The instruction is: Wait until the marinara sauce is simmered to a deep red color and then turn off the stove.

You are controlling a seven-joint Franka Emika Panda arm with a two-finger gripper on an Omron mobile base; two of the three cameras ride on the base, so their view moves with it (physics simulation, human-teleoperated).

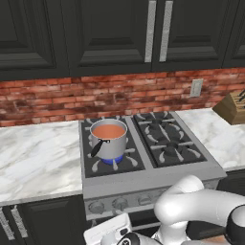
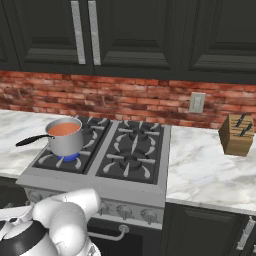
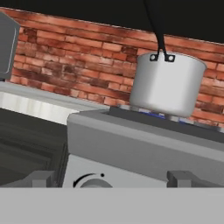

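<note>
Occlusions and cut-offs around the stove [image 1: 148, 177]

Hand view: saucepan [image 3: 167, 84] wall hides the marinara sauce [image 1: 108, 131]; handle runs off the top edge; knob [image 3: 89, 181] cut at the bottom. Left base view: arm covers the right knobs and oven front; knife block [image 1: 233, 107] clipped by the right edge. Knob markings too small to read. Claw state can't be told.

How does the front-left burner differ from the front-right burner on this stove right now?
The front-left burner shows a blue flame; the front-right burner shows none. The front-left carries a steel saucepan of orange-red marinara sauce; the front-right grate is bare. Both sit on the same stove under black grates.
</note>
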